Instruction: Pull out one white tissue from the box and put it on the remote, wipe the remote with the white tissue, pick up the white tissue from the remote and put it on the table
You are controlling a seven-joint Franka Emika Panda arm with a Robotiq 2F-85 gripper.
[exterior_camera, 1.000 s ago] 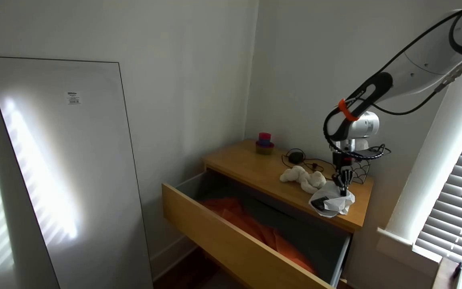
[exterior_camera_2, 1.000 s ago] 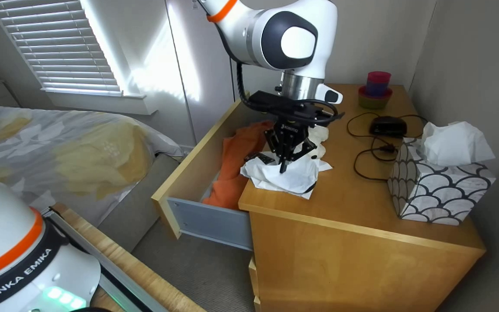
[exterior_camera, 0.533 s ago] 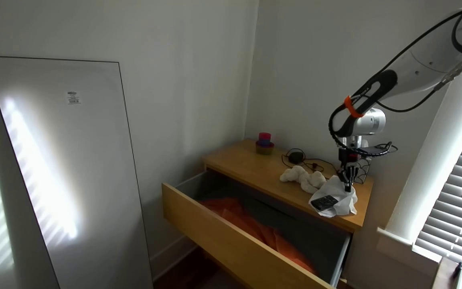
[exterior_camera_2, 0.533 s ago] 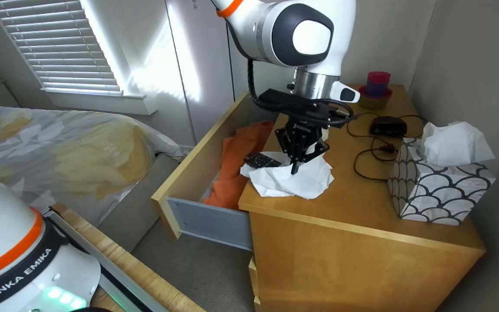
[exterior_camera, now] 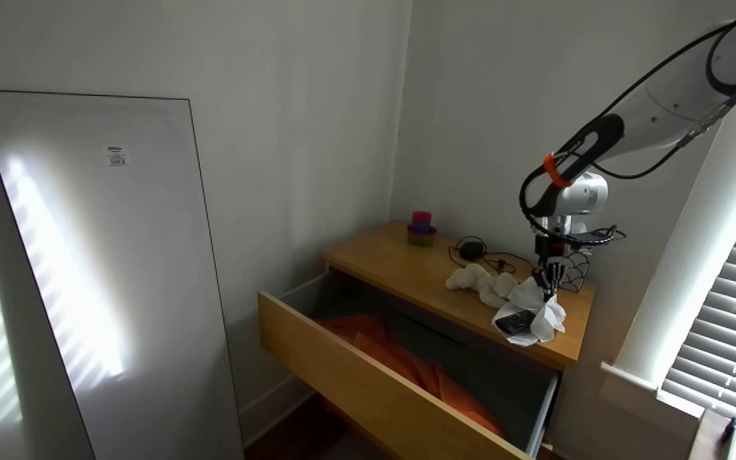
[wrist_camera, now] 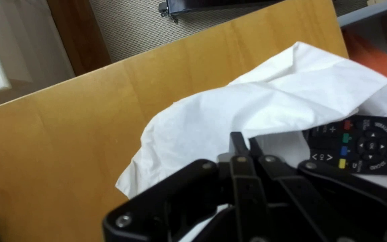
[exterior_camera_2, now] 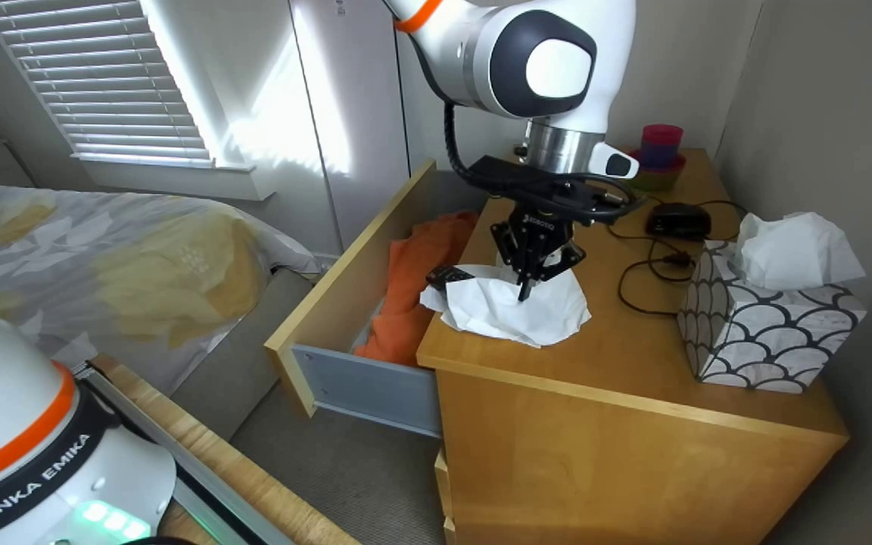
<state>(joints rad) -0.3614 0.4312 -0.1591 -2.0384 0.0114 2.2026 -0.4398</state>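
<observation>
Fingers (wrist_camera: 238, 144) are narrow, tips nearly together, pinching a fold of the white tissue (wrist_camera: 227, 112) as far as I can make out. Tissue sits on the tabletop (wrist_camera: 62, 144) corner, well apart from the box (exterior_camera_2: 773, 333), one part lapping over an end of the black remote (wrist_camera: 364, 146). Rest of the remote lies bare, near the drop into the pulled-out drawer (exterior_camera_2: 368, 388). Wiping step, I'd judge; setting the tissue aside seems left to do.

Risks. A white layer (wrist_camera: 383, 180) shows under the remote too; can't tell if it's the same sheet. If it is, a sideways stroke or a lift could drag or tip the remote along. A push toward the drawer could send it over the edge onto the orange cloth (exterior_camera_2: 415, 288). Pressing hard may tear thin paper, leaving bare tips to scrape the remote. Pinch looks small, so friction could pull the tissue loose. Too high a stroke: it just sways, nothing gets wiped. Release near the edge: it may slide off.
</observation>
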